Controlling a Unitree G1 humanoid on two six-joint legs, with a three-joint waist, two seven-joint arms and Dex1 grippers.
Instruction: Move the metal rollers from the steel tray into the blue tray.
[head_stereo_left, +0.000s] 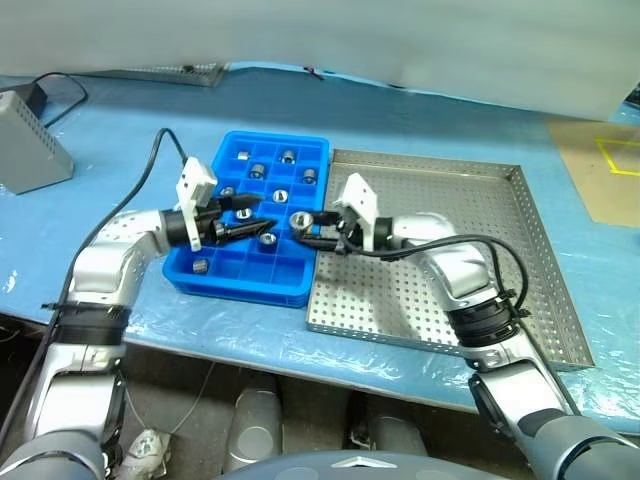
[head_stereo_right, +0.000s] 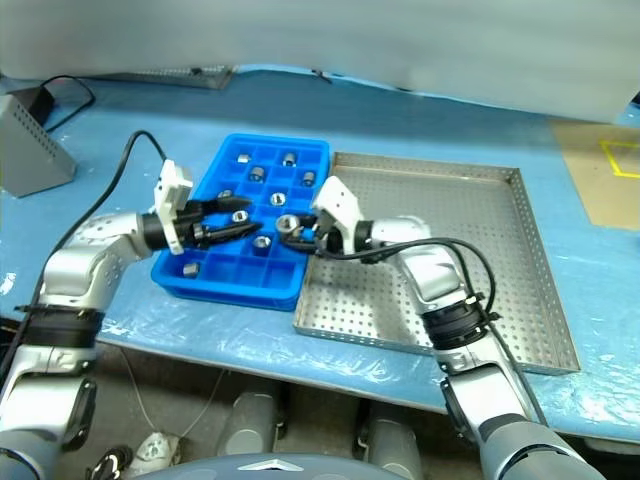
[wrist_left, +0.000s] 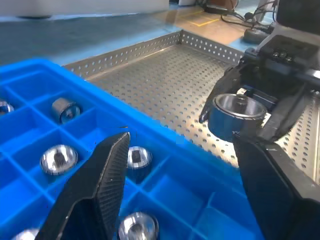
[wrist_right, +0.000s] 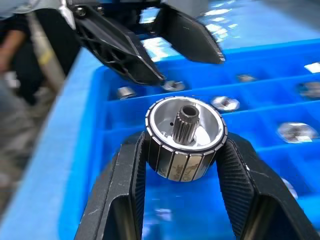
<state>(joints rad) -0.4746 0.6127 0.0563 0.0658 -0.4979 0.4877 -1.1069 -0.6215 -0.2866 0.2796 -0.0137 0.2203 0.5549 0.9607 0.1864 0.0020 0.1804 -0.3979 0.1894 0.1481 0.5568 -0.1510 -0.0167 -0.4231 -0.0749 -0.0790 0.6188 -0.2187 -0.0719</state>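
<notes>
The blue tray lies left of the steel tray, their sides touching. Several metal rollers sit in the blue tray's compartments. My right gripper is shut on a metal roller, a ribbed silver cylinder with a toothed post in its hollow centre. It holds the roller just above the blue tray's right edge. My left gripper hangs open over the middle of the blue tray with nothing between its fingers. Its tips point at the held roller, a short gap away.
A grey box with a black cable stands at the back left. A perforated metal sheet lies at the far edge. A brown board with yellow tape is at the right. Blue sheeting covers the table.
</notes>
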